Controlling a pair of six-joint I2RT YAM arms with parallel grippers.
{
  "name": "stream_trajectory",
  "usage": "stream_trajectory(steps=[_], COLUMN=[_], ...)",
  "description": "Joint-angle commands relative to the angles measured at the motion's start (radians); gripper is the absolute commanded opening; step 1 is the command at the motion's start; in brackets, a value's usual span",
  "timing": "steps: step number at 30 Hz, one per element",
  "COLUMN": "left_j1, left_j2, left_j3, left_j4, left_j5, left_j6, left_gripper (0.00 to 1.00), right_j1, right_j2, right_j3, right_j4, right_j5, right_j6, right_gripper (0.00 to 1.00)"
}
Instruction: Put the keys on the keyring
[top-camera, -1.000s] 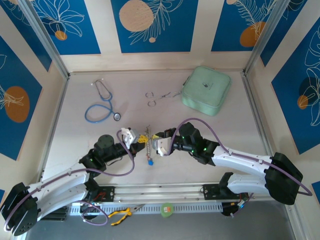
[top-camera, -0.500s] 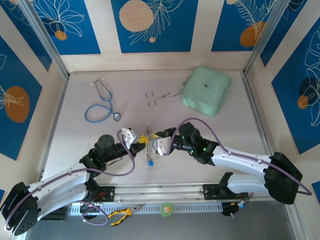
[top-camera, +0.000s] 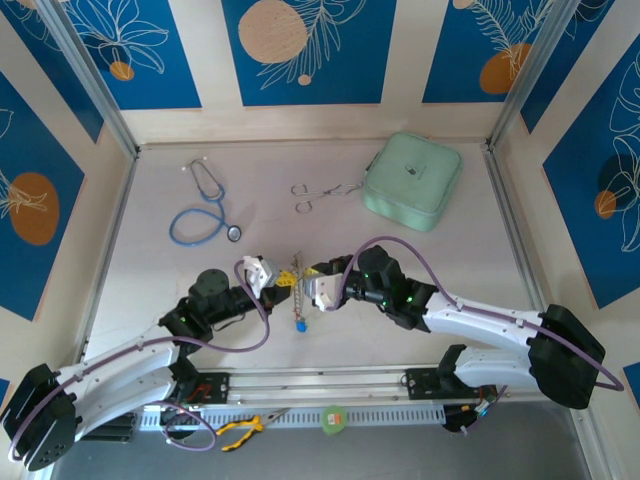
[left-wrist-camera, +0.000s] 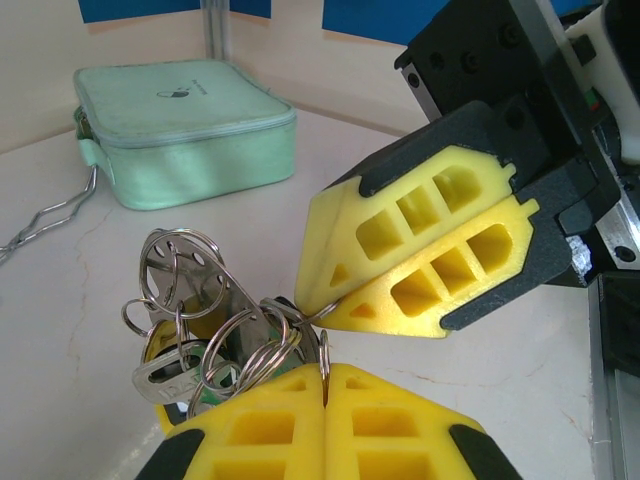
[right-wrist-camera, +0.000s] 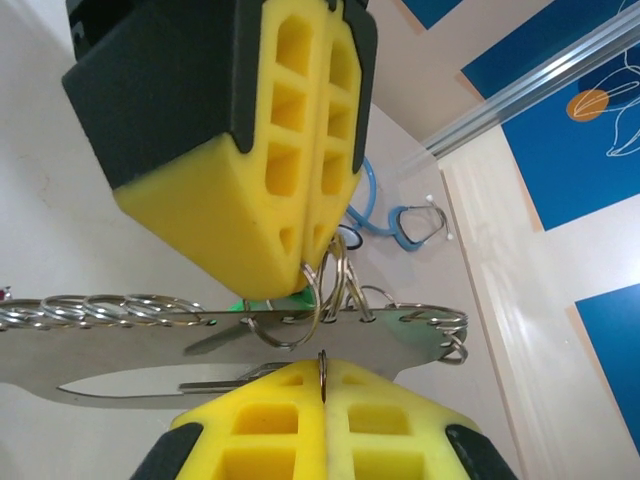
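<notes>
No movement at frame centre: left gripper (left-wrist-camera: 325, 372) and right gripper (right-wrist-camera: 322, 378) stay pressed together, each pinching a split ring (right-wrist-camera: 322, 360) on the keyring (right-wrist-camera: 100, 360), so threading looks stalled

— How do the arms sit?
— Both stretch low from the near corners toward the middle, elbows bent.
— And the pincers?
— The left pincer (top-camera: 268, 277) and the right pincer (top-camera: 318, 290) meet nearly tip to tip, both pressed closed.

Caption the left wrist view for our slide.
Left gripper and right gripper, both shut, pinch rings on the keyring.
</notes>
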Motion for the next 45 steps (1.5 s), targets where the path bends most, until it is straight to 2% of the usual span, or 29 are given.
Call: stream_trajectory(steps=[1,12,45], left_j1=[-0.01,-0.009,-0.009], left_j2=[-0.007,-0.001,0.016], left_j3=[0.033,0.034,0.032], left_j4=[0.062,0.069,0.1], left_j5=[0.012,0.016,0.032], left_j6=[-0.014,-0.012,-0.015], left_gripper=[0.0,0.0,0.0], right_j1=[0.003,0.009,0.008], right_j2=[-0.039,-0.03,0.021], right_j3=[-0.021,-0.007,0.005], right_j4=[0.0,0.0,0.046], right_j5=[0.008,-0.051,-0.072], right_j6=[-0.01,-0.005,-0.001], right_gripper=[0.0,0.0,0.0])
